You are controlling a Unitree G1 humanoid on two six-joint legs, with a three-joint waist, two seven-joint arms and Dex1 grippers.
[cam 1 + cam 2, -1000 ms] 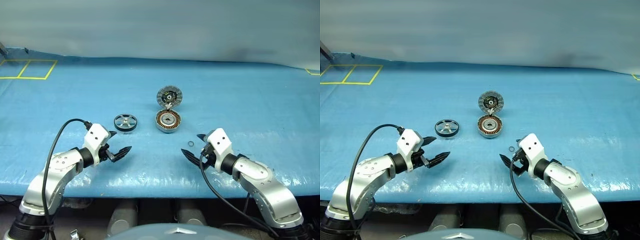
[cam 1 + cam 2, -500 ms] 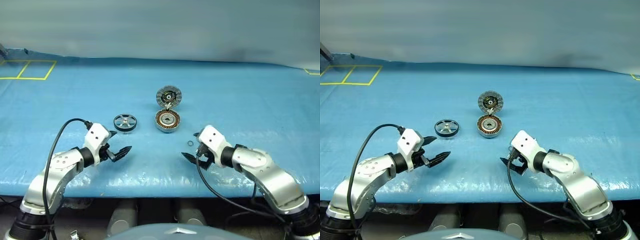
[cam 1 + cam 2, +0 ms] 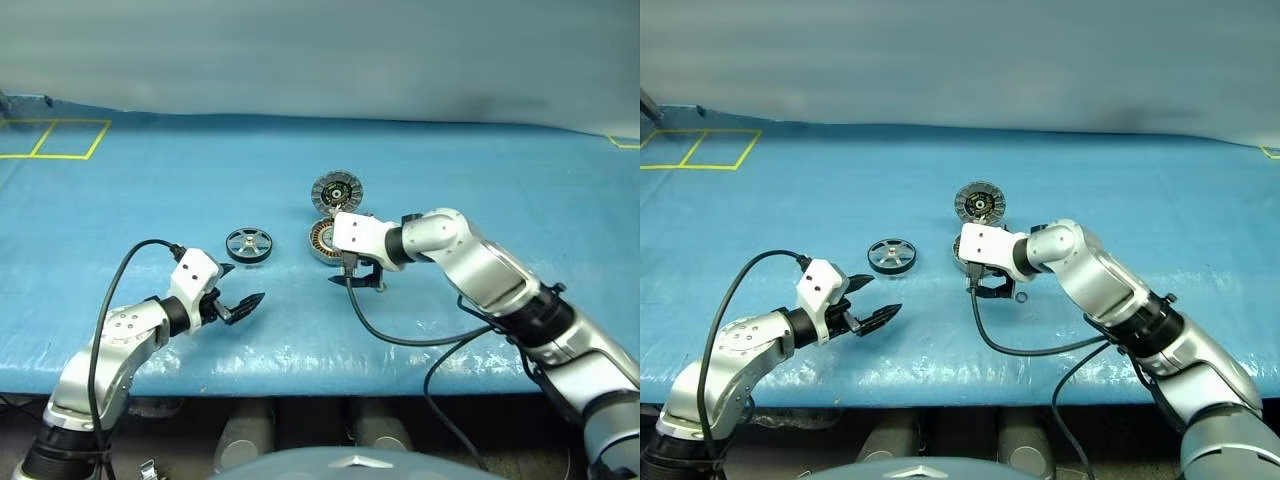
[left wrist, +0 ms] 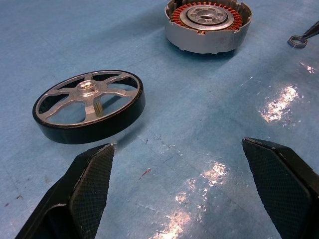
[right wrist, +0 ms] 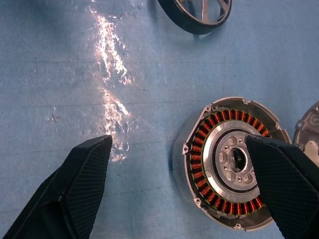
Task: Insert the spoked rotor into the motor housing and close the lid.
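The spoked rotor (image 3: 249, 244) lies flat on the blue mat, left of the motor housing (image 4: 207, 25), whose copper windings face up. The lid (image 3: 337, 190) stands open behind the housing, its toothed inner face showing. My left gripper (image 3: 243, 282) is open just in front of the rotor (image 4: 89, 104), which sits beyond its fingertips. My right gripper (image 3: 357, 278) is open and hovers over the housing's near side. In the right wrist view one finger (image 5: 284, 184) overlaps the housing (image 5: 209, 164) and the other is over bare mat. Neither gripper holds anything.
A tiny loose metal ring (image 3: 1021, 297) lies on the mat just right of my right gripper. Yellow tape squares (image 3: 55, 140) mark the far left corner. The mat's front edge (image 3: 300, 375) runs close below both arms.
My right arm has swung forward and to the left from near the front edge to over the housing, and its wrist has rolled. The left arm has not moved.
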